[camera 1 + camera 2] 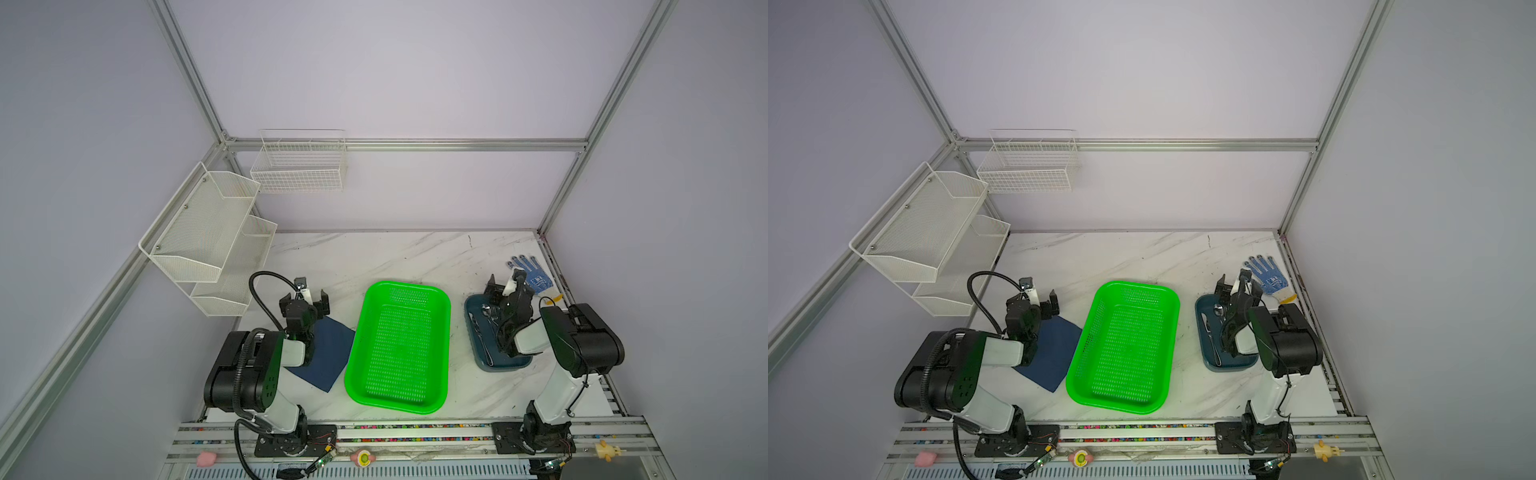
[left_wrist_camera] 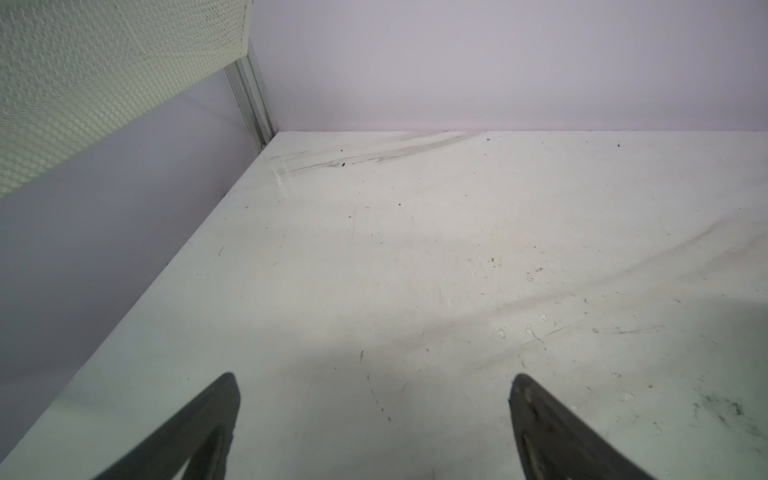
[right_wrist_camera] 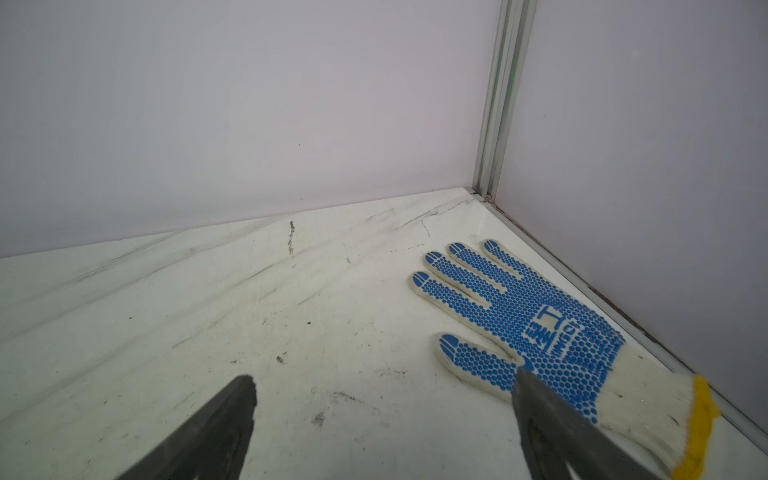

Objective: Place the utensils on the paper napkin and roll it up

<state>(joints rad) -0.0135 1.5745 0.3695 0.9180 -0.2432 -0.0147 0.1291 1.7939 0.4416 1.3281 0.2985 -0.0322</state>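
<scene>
The utensils (image 1: 485, 309) (image 1: 1218, 309), shiny silver pieces, lie in a dark teal tray (image 1: 503, 368) (image 1: 1229, 368) on the right, partly hidden by the right arm. The navy paper napkin (image 1: 328, 353) (image 1: 1054, 353) lies flat at the left of the green basket, its left part under the left arm. My left gripper (image 1: 305, 296) (image 1: 1034, 300) (image 2: 374, 386) is open and empty, just beyond the napkin's far corner over bare table. My right gripper (image 1: 509, 284) (image 1: 1237, 282) (image 3: 384, 386) is open and empty, beyond the tray's far end.
A green basket (image 1: 358, 332) (image 1: 1086, 332) stands mid-table between napkin and tray. A blue-dotted white glove (image 1: 534, 274) (image 1: 1268, 274) (image 3: 540, 328) lies at the back right by the wall. White mesh shelves (image 1: 208, 232) (image 2: 104, 75) and a wire basket (image 1: 299, 166) hang at the back left.
</scene>
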